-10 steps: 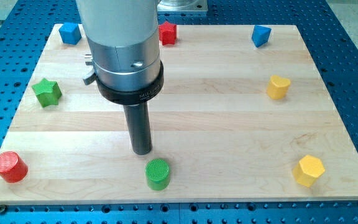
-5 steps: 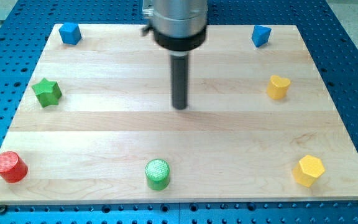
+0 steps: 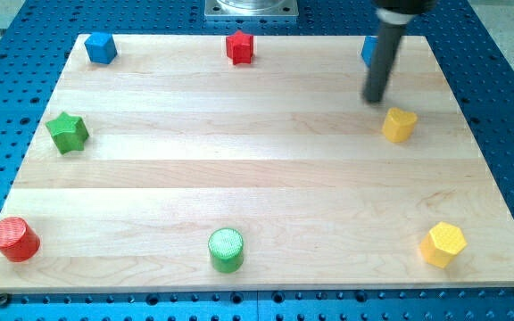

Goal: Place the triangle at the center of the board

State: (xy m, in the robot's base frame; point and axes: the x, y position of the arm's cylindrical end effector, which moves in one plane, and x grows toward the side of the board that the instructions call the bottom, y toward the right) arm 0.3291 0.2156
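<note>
Since the blue block (image 3: 366, 52) at the upper right of the frame is the one I take for the triangle, though the rod hides most of it and its shape cannot be made out, the step in hand is to get behind it.

To do that well, I judge that my tip (image 3: 376, 100) must round the block and settle on its upper-right side, between it and the board's (image 3: 239, 160) top edge. A push from there would run down and to the left, toward the middle of the board. A push from where I am now would drive it up and off the edge. The way round should bend wide on the right, so as not to clip the block's corner and spin it, and keep off the yellow block (image 3: 400, 125) just below and right of my tip.

The rod leans in from the upper right corner of the frame, its upper end cut off by the frame. My tip is down near the board, below the blue block, between it and the yellow one; whether it touches either I cannot tell. It is a plain rod, with nothing to spread or pinch, and it holds nothing.
</note>
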